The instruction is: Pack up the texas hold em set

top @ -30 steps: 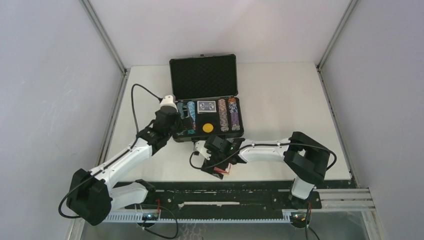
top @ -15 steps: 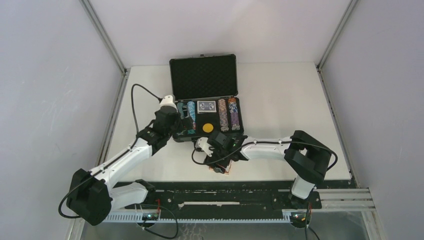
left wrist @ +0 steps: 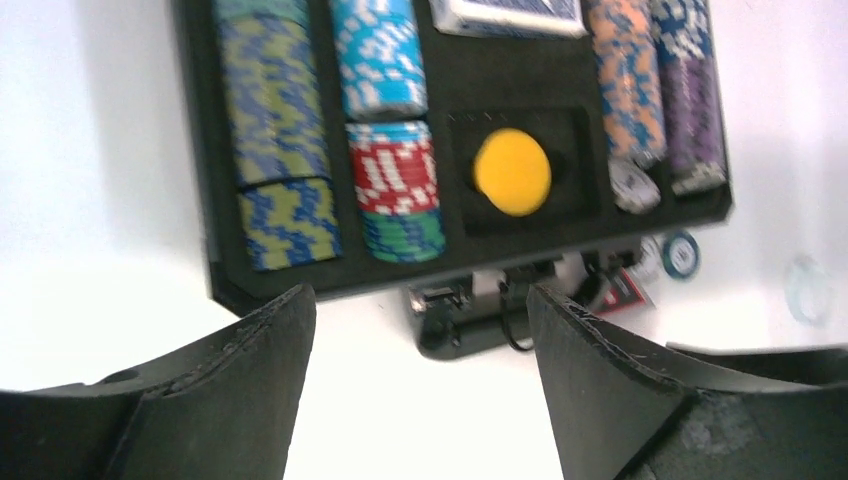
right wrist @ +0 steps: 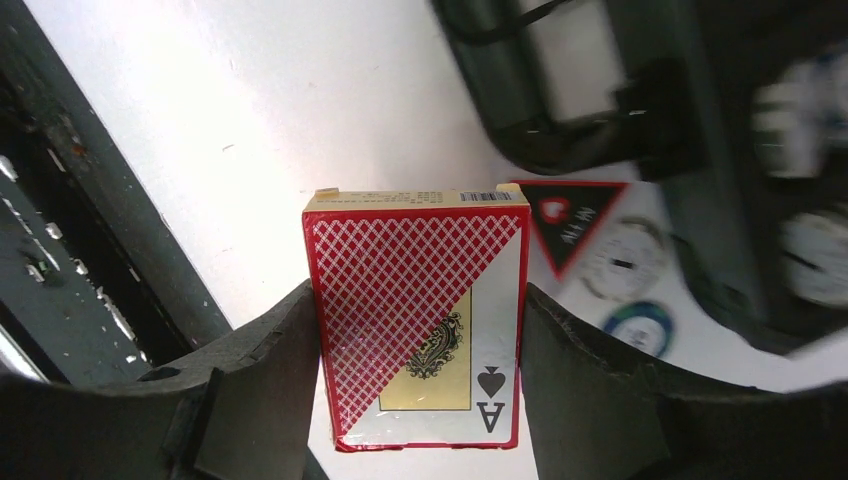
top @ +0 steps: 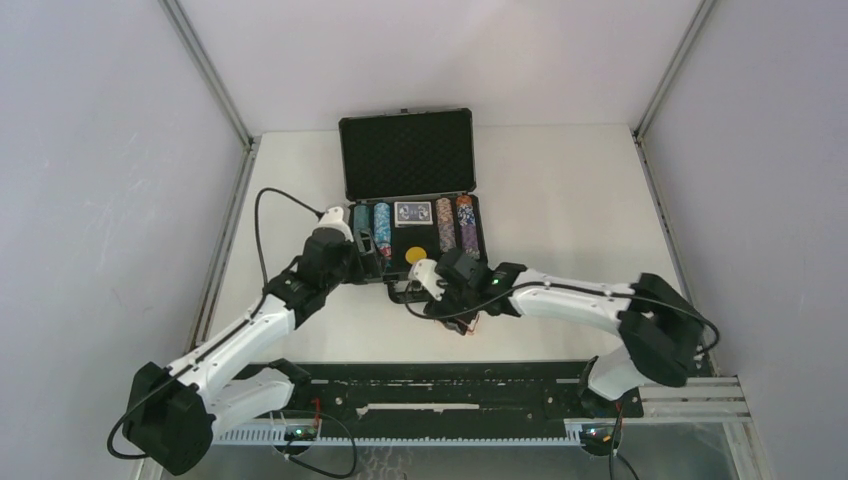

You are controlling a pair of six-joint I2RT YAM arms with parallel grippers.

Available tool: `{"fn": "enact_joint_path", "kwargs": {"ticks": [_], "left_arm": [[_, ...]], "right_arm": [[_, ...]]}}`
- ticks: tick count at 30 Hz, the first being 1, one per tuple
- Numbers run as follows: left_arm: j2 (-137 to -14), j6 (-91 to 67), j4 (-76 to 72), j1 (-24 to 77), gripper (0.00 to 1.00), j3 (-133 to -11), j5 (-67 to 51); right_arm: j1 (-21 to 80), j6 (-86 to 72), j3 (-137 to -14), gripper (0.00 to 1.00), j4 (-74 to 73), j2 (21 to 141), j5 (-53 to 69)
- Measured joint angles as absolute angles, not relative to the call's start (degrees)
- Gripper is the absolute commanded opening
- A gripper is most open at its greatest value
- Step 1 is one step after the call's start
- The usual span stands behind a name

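Observation:
The black briefcase of the texas hold em set lies open, foam lid up. Its tray holds rows of multicoloured poker chips, a blue card deck and a yellow round button. My left gripper hovers open over bare table before the case's handle, at the tray's front left. My right gripper is shut on the red card deck, upright just in front of the case. A black triangular button and loose round chips lie beside the handle.
A blue-ringed chip and a pale ring lie on the white table right of the handle. The black rail runs along the near edge, close behind the red deck. Grey walls stand on both sides.
My right gripper closed on the red deck and carried it rightward and toward the case. The left arm drew back slightly from the tray's front left corner.

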State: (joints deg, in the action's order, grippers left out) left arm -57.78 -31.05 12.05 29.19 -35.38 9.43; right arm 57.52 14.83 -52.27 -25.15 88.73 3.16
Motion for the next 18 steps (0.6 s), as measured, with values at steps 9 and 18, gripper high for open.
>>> {"fn": "enact_joint_path", "kwargs": {"ticks": [9,18], "left_arm": [[-57.56,-36.18,5.76,30.39,0.8,-31.57,-13.19],[-64.73,-40.4,-5.52,34.94,0.78,-31.66,-29.39]], "right_arm": [[56.84,17.02,-51.99,0.24,-25.04,76.77,2.07],[59.0,17.47,-51.03,0.25,-25.15,76.66,1.41]]}}
